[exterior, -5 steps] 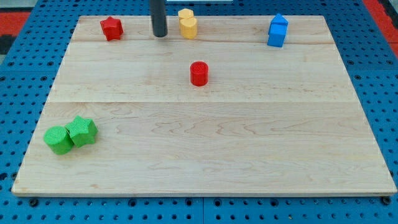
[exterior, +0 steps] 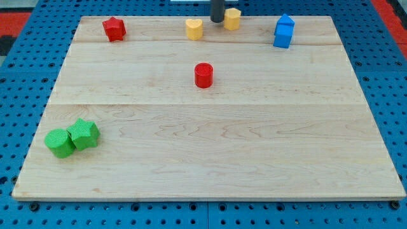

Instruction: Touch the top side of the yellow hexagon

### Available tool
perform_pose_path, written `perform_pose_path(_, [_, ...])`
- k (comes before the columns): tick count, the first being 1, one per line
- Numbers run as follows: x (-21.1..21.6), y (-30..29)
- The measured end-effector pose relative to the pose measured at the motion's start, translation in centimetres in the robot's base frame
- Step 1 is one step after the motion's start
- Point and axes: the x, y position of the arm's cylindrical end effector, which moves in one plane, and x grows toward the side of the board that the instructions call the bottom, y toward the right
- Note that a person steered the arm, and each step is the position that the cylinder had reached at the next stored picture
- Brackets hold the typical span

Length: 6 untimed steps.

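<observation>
The pale wooden board (exterior: 210, 146) lay on a blue perforated base (exterior: 19, 95). The dark rod entered from the view's top, and my tip (exterior: 217, 21) stood at the board's top edge, between two yellow blocks. The rod carried no fingers or jaws, so no open or closed state applied.

The yellow hexagonal block (exterior: 232, 18) sat at the board's top edge, immediately to the view's right of my tip. Its left side appeared to touch the rod, though actual contact could not be confirmed. My tip stood at the block's left side, not at its top side.

The second yellow block (exterior: 194, 28), of an indistinct rounded shape, sat near my tip to the view's left and slightly lower, apart from it.

Other items on the board:
- The red star-shaped block (exterior: 114, 28) lay near the top left corner.
- Two blue blocks, a triangular one and a cube, stood to the view's right of the hexagon, apart from it.
- The red cylindrical block (exterior: 203, 74) stood below my tip, well apart.
- Two green blocks, one rounded (exterior: 60, 142) and one star-like (exterior: 84, 133), lay touching each other near the bottom left corner.
</observation>
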Motion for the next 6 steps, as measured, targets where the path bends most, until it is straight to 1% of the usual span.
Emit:
perform_pose_path(1, [4.5,0.4])
perform_pose_path(3, [1.4,10.8])
perform_pose_path(4, [-1.1,7.6])
perform_pose_path(5, [-1.0,3.9])
perform_pose_path(6, [-0.8,-3.5])
